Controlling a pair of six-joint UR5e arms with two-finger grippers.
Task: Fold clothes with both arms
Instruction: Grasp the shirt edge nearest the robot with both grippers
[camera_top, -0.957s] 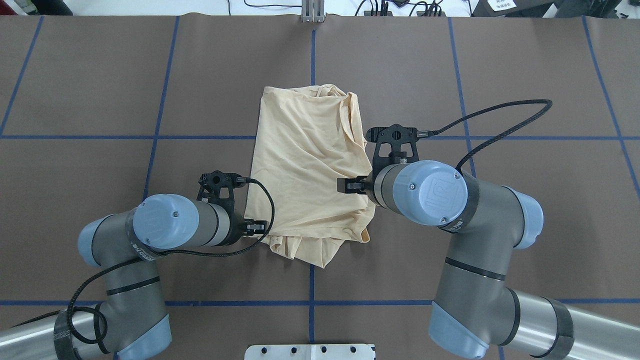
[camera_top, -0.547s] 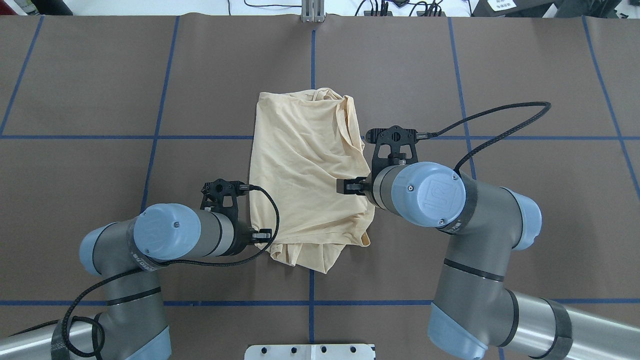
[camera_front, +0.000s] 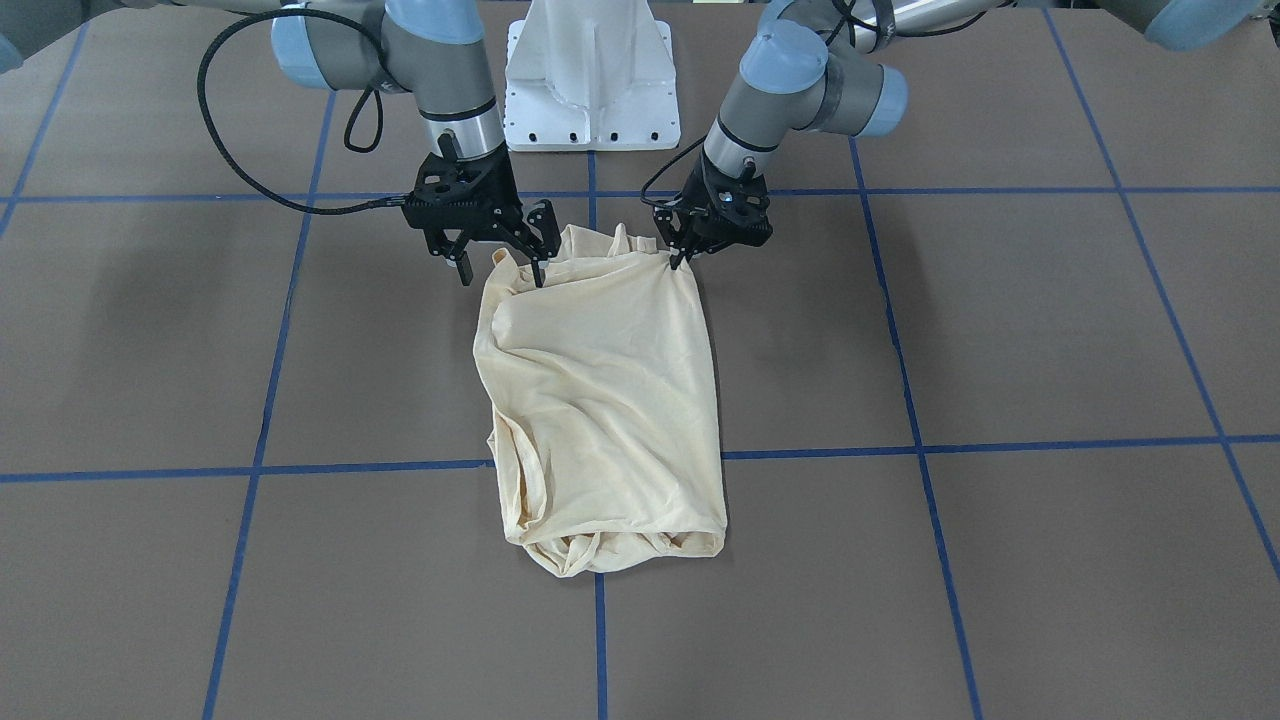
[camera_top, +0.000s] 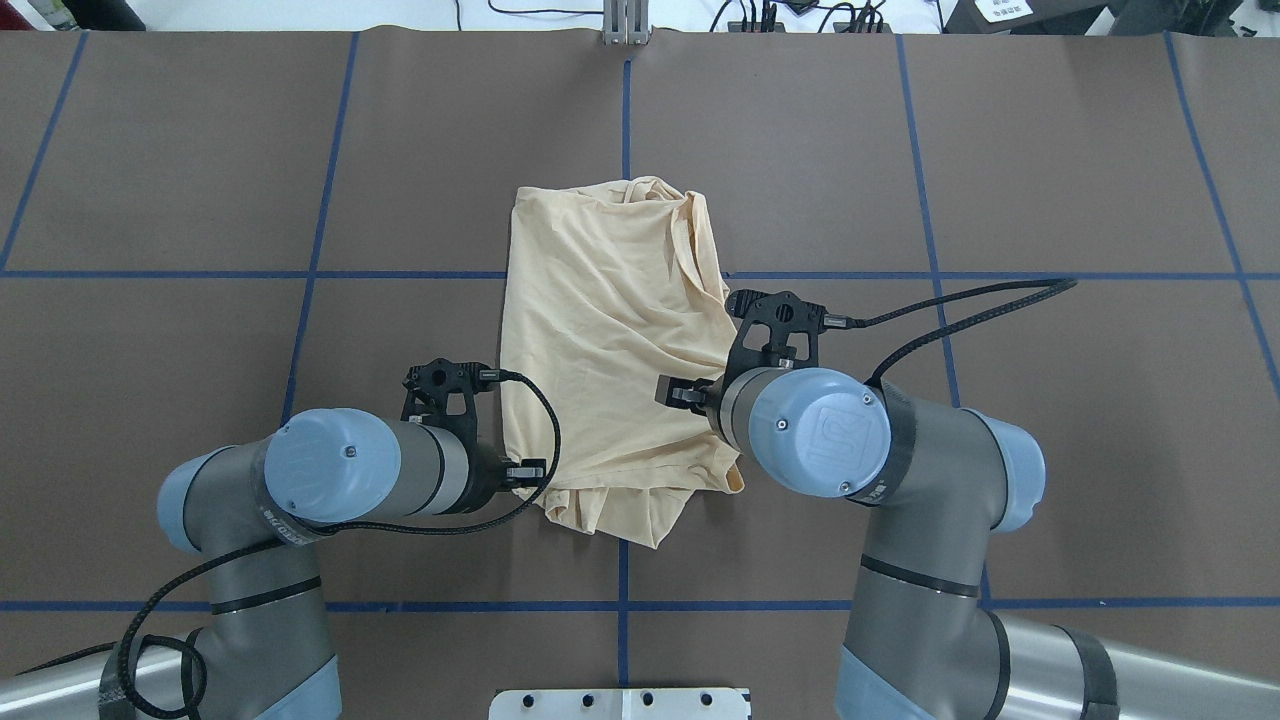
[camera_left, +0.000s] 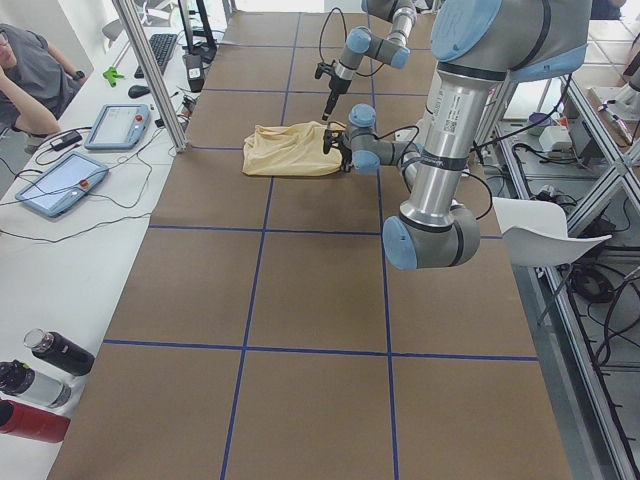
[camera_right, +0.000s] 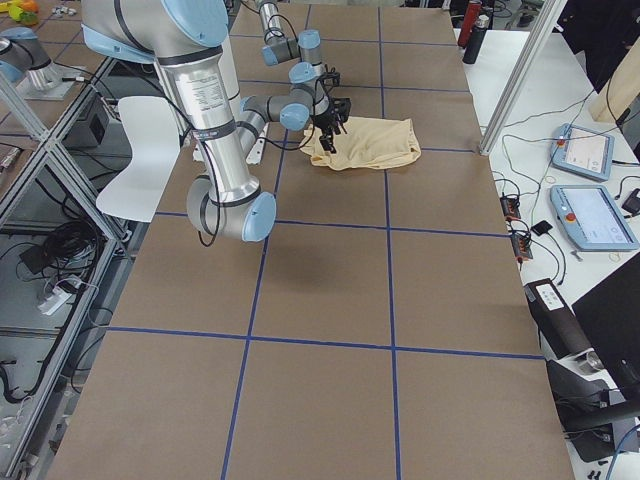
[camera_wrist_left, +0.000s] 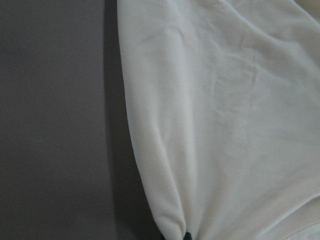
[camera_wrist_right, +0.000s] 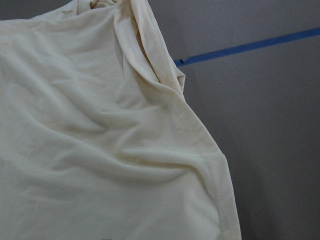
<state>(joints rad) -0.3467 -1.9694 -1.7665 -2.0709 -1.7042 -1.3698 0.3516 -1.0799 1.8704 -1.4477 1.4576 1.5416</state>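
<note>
The pale cream shirt (camera_front: 600, 400) lies folded in a rough oblong on the brown table, and shows in the overhead view (camera_top: 610, 330) too. Its print and collar are hidden. My left gripper (camera_front: 676, 258) is shut on the shirt's near corner on my left side; in the overhead view it (camera_top: 525, 470) sits at that edge. The left wrist view shows the cloth (camera_wrist_left: 225, 125) pinched at the bottom. My right gripper (camera_front: 500, 268) is open, its fingers not yet down at the other near corner; in the overhead view it (camera_top: 675, 392) is over the cloth. The right wrist view shows cloth, table and a blue tape line.
The white pedestal base (camera_front: 592, 80) stands at the table's near edge between the arms. Blue tape lines (camera_top: 622, 100) cross the brown table. A side bench with tablets (camera_left: 120, 125) and bottles (camera_left: 50, 360) runs along the far side, where a person (camera_left: 30, 80) sits.
The shirt's near end slid slightly towards the robot base with the left gripper. My right arm then drew back towards the robot base and a little left over the cloth.
</note>
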